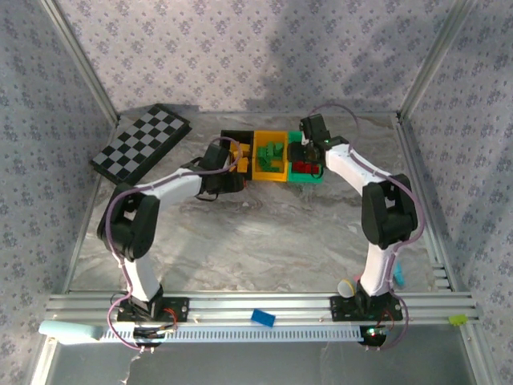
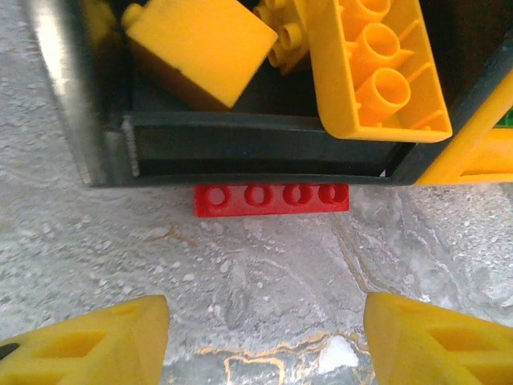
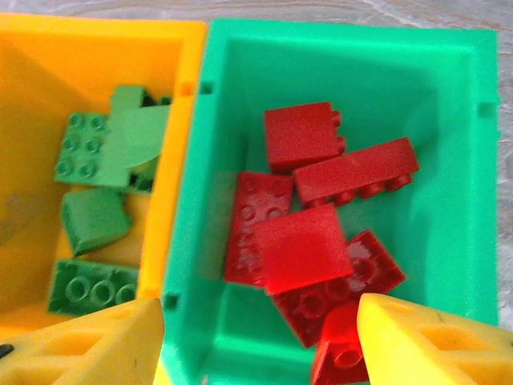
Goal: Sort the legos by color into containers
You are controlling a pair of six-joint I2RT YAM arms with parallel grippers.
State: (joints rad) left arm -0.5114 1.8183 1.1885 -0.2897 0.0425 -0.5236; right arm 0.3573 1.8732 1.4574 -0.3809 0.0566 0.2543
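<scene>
- Left wrist view: a slim red four-stud plastic brick [image 2: 271, 200] lies mid-frame on the grey marbled tabletop [image 2: 240, 281], touching the near wall of the black rectangular plastic bin [image 2: 256, 148], which holds yellow-orange studded bricks [image 2: 200, 44]
- Left gripper [image 2: 264, 337], at the bottom edge, is spread wide and empty; closing on that brick risks catching the wall or shoving the bin
- Right wrist view: the right gripper [image 3: 260, 341] hangs spread, clamping nothing, over the green plastic bin [image 3: 449, 160] of red bricks [image 3: 300, 249]; green bricks [image 3: 92, 216] lie in the yellow-orange bin [image 3: 24, 104] at left
- Carrying the stray brick across to the green bin could knock it into the right gripper, since both crowd the bins at upper centre of the top view
</scene>
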